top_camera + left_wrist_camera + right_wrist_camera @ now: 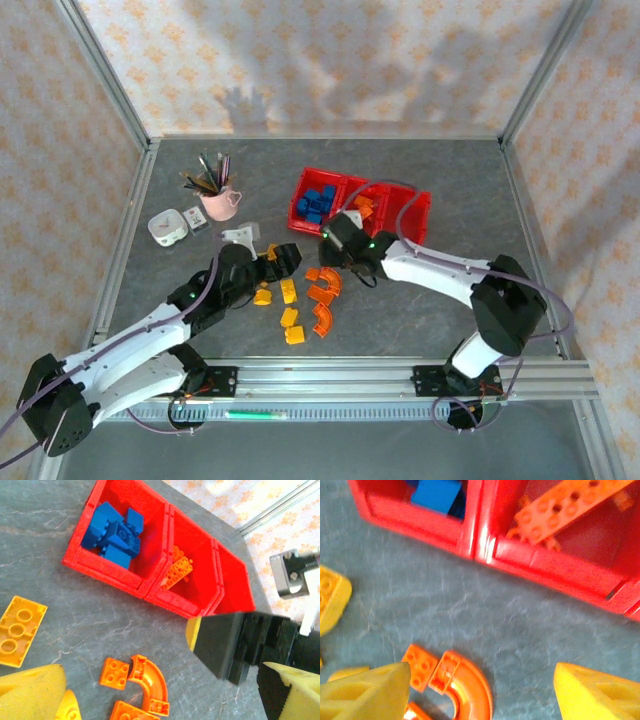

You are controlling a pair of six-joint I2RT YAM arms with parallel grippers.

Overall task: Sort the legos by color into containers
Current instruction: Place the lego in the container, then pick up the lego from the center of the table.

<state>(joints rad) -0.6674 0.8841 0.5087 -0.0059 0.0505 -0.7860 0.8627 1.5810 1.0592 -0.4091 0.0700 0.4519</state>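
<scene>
Right gripper (481, 682) hangs with its yellow pads spread and nothing between them, right over an orange arch (467, 680) that touches a small orange plate (420, 664) on the table, just short of the containers (545, 570). Left gripper (162, 680) is spread wide too, near the same orange pieces. Blue bricks (112, 535) sit in the end bin, a long orange plate (565, 507) leans in the middle one, and yellow bricks (288, 290) wait loose on the table. These legos look light, rigid and slick-sided. My call: pinch the arch across its flat side faces, not the curve, with the fingers reaching low.
</scene>
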